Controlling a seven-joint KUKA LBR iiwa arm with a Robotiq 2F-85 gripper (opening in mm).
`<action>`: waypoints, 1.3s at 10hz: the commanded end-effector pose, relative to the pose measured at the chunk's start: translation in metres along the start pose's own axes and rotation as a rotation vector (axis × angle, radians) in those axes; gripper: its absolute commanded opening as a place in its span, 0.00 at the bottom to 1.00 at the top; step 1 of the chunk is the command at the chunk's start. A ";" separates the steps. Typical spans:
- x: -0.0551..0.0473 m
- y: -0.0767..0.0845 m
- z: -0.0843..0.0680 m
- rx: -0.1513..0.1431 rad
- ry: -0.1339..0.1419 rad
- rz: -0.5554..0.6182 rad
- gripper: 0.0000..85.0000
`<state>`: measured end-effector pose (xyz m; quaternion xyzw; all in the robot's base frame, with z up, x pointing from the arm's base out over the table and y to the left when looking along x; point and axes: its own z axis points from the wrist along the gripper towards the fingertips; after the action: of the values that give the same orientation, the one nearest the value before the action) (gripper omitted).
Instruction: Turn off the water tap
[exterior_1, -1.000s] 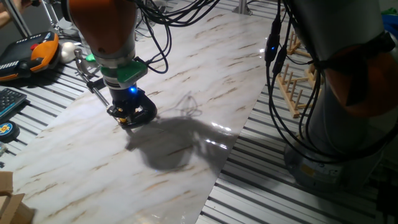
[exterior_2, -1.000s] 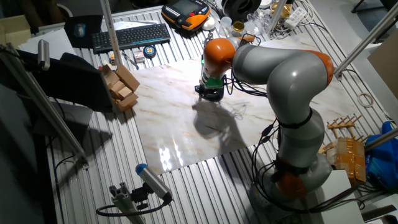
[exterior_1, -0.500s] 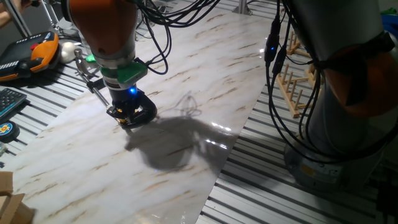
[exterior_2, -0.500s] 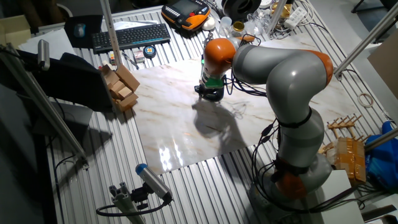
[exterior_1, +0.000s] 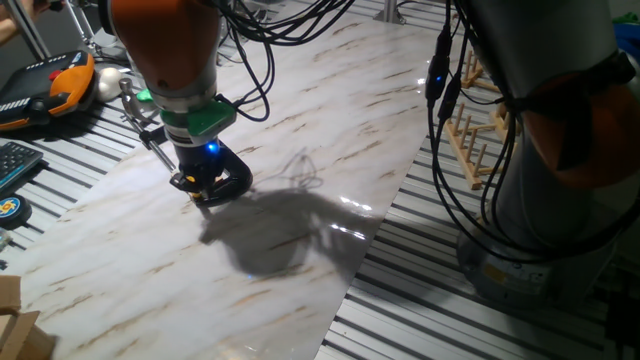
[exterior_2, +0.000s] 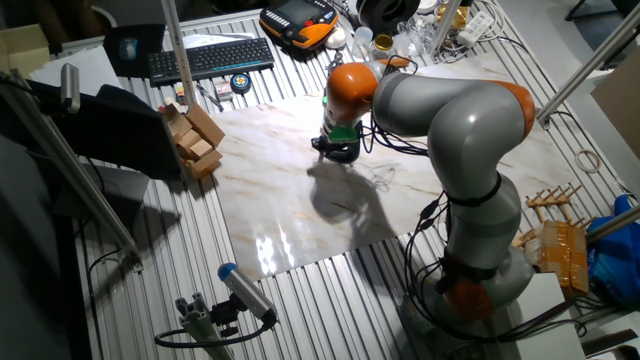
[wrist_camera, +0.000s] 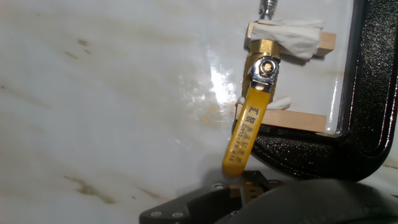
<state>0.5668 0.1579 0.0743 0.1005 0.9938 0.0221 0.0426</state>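
Hand view shows the water tap (wrist_camera: 261, 68), a small brass valve with a yellow lever handle (wrist_camera: 245, 134), lying on the marble tabletop (wrist_camera: 106, 93). The valve body sits between two small wooden blocks, the upper block (wrist_camera: 326, 42) wrapped with white tape, and the set is held in the jaw of a black C-clamp (wrist_camera: 373, 93) whose frame curves round the right side and under the lower block. The lever runs from its pivot nut down toward the gripper (wrist_camera: 245, 186), tilted a little to the left, and its free end reaches the finger parts at the bottom edge of the picture. Only a dark slice of the fingers (wrist_camera: 186, 208) shows there, but they are shut, though whether they are pressed on the lever tip cannot be told; the tip looks touching or just above them.

In one fixed view the gripper (exterior_1: 205, 188) points straight down at the tabletop (exterior_1: 300, 230), with a blue light lit on the hand above it and its shadow lying just to the right. The clamp and tap are partly hidden under the hand here.

The other fixed view shows the grey and orange arm (exterior_2: 440, 110) bent over the slab (exterior_2: 270, 200), the gripper (exterior_2: 338, 152) low on its far part, well apart from the cardboard boxes (exterior_2: 195, 140) at the left edge.
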 end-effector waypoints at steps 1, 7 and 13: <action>0.000 0.000 0.000 0.000 0.000 -0.001 0.00; -0.002 0.005 0.001 0.000 -0.001 0.005 0.00; -0.005 0.013 0.003 0.005 -0.004 0.007 0.00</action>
<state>0.5750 0.1703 0.0727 0.1043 0.9934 0.0194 0.0444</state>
